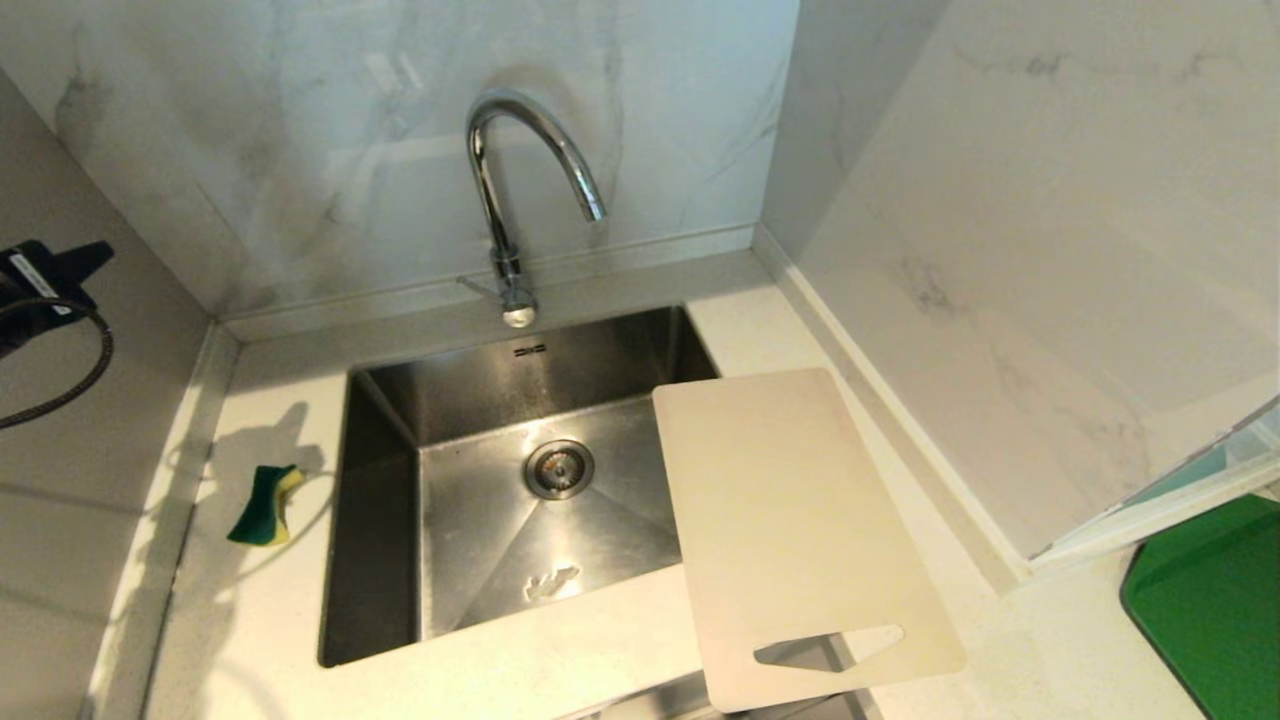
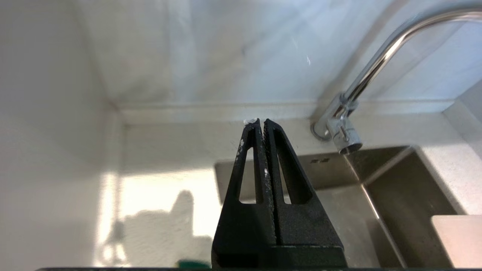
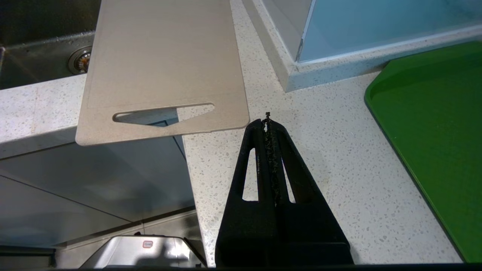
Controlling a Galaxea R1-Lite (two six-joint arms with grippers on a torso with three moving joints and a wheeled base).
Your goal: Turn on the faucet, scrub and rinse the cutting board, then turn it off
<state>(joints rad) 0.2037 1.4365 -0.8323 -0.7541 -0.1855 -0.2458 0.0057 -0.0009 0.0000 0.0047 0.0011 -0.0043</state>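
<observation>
My left gripper (image 2: 261, 122) is up in the air to the left of the sink (image 1: 385, 520), its two black fingers pressed together with nothing between them. It points toward the back wall, with the faucet (image 1: 505, 200) off to one side of it. In the head view only a dark part of that arm (image 1: 45, 280) and a looping cable show at the left edge.

The faucet stands on the worktop (image 1: 260, 620) behind the sink, at the middle of the sink's back rim. Its chrome neck rises and arches over so that the spout end hangs above the sink's rear part. A thin lever (image 1: 478, 287) sticks out from its base toward the left. I see no water running from the spout.

The cutting board (image 1: 790, 530) lies flat across the sink's right rim: its left edge overhangs the basin, the rest rests on the worktop to the sink's right. Its handle cutout (image 1: 830, 645) is at the near end, and that end juts past the worktop's front edge.

A green and yellow sponge (image 1: 265, 505) lies on the worktop just left of the sink.

My right gripper (image 3: 268, 122) hangs over the worktop to the right of the sink, just beside the cutting board's near right corner, fingers pressed together and empty. A green board (image 3: 437, 135) lies farther right of it.
</observation>
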